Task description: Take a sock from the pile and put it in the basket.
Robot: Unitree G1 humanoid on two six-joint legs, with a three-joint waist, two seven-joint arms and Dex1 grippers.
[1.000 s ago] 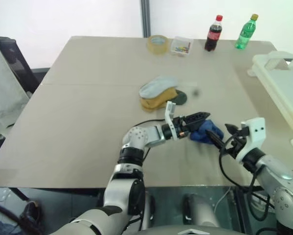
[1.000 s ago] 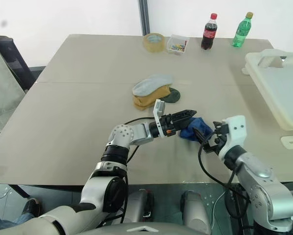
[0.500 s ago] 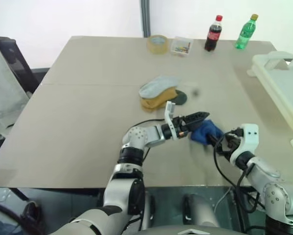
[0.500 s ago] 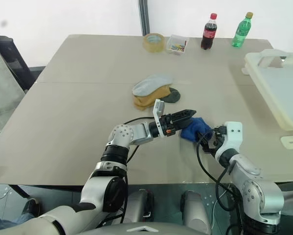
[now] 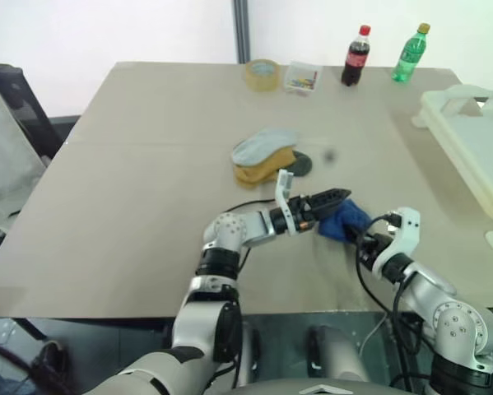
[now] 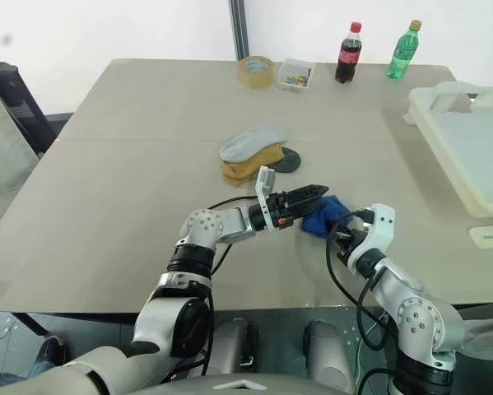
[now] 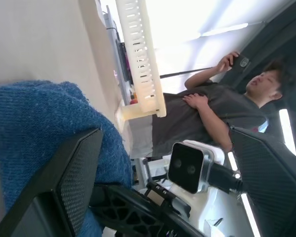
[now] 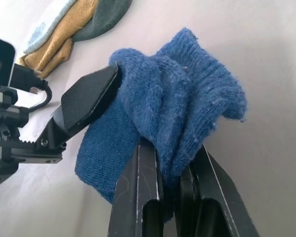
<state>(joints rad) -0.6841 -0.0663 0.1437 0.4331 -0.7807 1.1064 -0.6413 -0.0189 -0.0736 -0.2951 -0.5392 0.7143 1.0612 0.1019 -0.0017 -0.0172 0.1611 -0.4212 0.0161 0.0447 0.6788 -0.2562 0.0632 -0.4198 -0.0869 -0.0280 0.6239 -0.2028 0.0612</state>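
A royal blue sock (image 5: 343, 220) lies bunched on the table (image 5: 147, 181) near its front edge, apart from the pile (image 5: 267, 156) of grey, mustard and dark green socks. My right gripper (image 8: 170, 148) is shut on the blue sock's (image 8: 177, 108) near fold. My left gripper (image 5: 338, 204) reaches in level from the left and stands open, one finger (image 8: 86, 101) against the sock's side. The white basket (image 5: 458, 97) stands at the table's right edge, well away from both grippers.
Along the far edge stand a tape roll (image 5: 264, 72), a small clear box (image 5: 302, 76), a cola bottle (image 5: 355, 55) and a green bottle (image 5: 410, 53). A chair (image 5: 16, 107) stands off the left side. A person (image 7: 222, 98) sits beyond the basket.
My right gripper has come down and leftward onto the blue sock, rolled its wrist and gone from open to shut on it. The left arm has stayed put.
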